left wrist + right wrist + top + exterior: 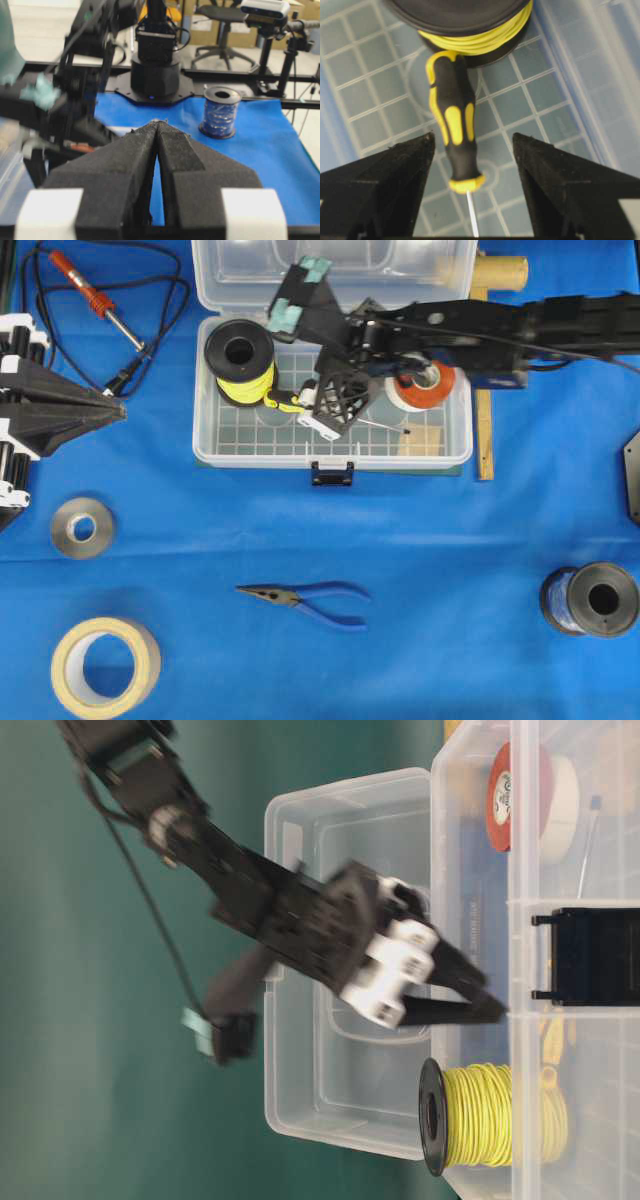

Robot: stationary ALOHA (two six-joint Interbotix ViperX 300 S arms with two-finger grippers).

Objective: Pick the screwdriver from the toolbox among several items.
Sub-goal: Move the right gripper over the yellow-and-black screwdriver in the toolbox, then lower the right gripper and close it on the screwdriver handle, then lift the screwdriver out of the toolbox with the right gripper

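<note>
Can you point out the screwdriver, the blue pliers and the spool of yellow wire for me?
screwdriver (454, 131): right wrist view, on its handle.
blue pliers (305, 598): overhead view, near the pivot.
spool of yellow wire (240, 352): overhead view, on its black top.

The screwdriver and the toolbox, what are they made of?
The screwdriver has a chunky yellow-and-black handle that looks like moulded plastic or rubber with a dull finish, and a thin silvery shaft, likely metal. The toolbox looks like clear plastic: you can see through its walls and its gridded floor.

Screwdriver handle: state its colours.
Yellow and black screwdriver handle; clearest in the right wrist view.
</note>
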